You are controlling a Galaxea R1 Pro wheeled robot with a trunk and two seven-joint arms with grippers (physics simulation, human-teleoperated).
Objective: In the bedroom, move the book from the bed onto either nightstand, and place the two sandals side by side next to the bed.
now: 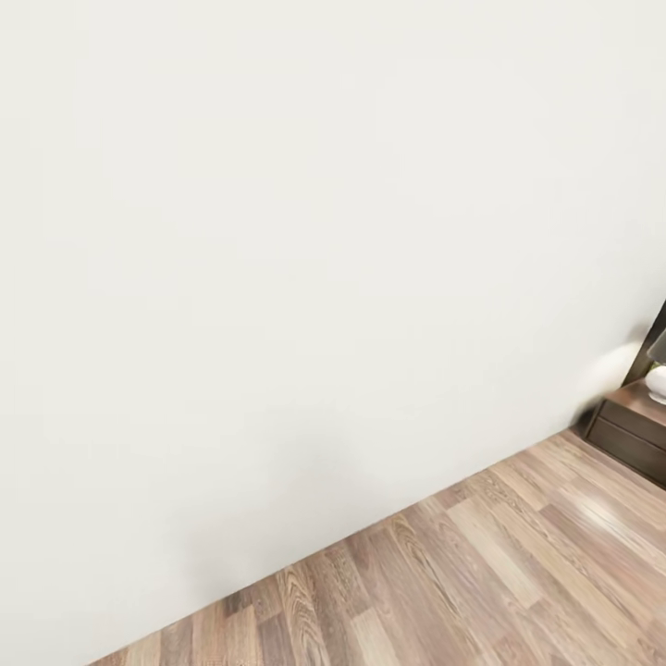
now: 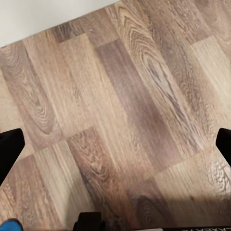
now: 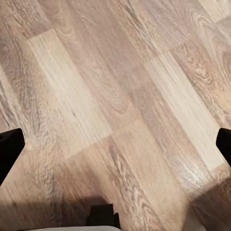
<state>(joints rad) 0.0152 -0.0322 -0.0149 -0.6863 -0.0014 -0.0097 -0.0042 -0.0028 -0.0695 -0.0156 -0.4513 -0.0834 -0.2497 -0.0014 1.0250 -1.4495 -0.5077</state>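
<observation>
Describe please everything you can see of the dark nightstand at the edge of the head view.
The nightstand is only partly in view, cut by the picture's right edge. It is a low, boxy cabinet of dark brown wood with a glossy top and a drawer front showing seams. It stands upright on the wood-plank floor, close to the white wall. A white rounded object rests on its top.

The bedroom shows a plain white wall (image 1: 277, 231) meeting a wood-plank floor (image 1: 481, 573). At the far right of the head view, a low dark brown nightstand (image 1: 634, 430) stands against the wall, its glossy top and drawer front cut by the frame edge. A bright blue scrap (image 2: 9, 225), perhaps a sandal, shows in the left wrist view.
</observation>
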